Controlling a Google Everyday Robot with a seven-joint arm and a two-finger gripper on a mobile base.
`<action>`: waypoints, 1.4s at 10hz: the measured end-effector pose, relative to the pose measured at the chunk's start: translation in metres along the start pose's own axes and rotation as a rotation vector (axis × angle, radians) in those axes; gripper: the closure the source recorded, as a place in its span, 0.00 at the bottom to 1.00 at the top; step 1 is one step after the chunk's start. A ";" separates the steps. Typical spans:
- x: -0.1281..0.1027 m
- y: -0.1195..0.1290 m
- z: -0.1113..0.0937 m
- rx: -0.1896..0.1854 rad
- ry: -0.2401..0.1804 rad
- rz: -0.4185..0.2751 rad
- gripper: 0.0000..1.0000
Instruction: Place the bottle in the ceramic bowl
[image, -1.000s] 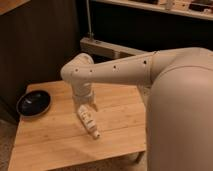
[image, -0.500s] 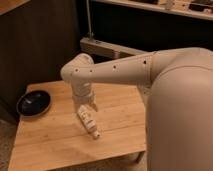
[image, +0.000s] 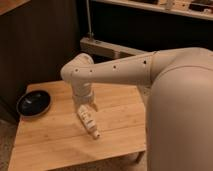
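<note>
Over the wooden counter (image: 120, 117), the pincer (image: 84, 107) hovers above one end of the slim whitish-tan bottle (image: 88, 121). If held tilted, it may slip short of the left-edge glossy black bowl (image: 33, 103).

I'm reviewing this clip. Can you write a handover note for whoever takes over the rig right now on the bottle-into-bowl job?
Gripper: over the middle of the wooden table, pointing down, above the bottle. It is not clear whether it has a grip on the bottle.
Bottle: directly below the gripper at mid-table, tilted, with its white tip down and to the right in the camera view.
Ceramic bowl: at the table's left edge, nothing in it, well apart from the bottle.
Done: the bottle is not yet in the bowl.
Left: check the grip and grasp the bottle if it isn't held, carry it left over the bowl, then release.
</note>
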 end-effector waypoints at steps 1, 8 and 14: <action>0.000 0.000 0.000 0.000 0.000 0.000 0.35; 0.000 -0.010 0.019 -0.132 -0.071 -0.066 0.35; 0.009 -0.002 0.041 -0.220 -0.160 -0.190 0.35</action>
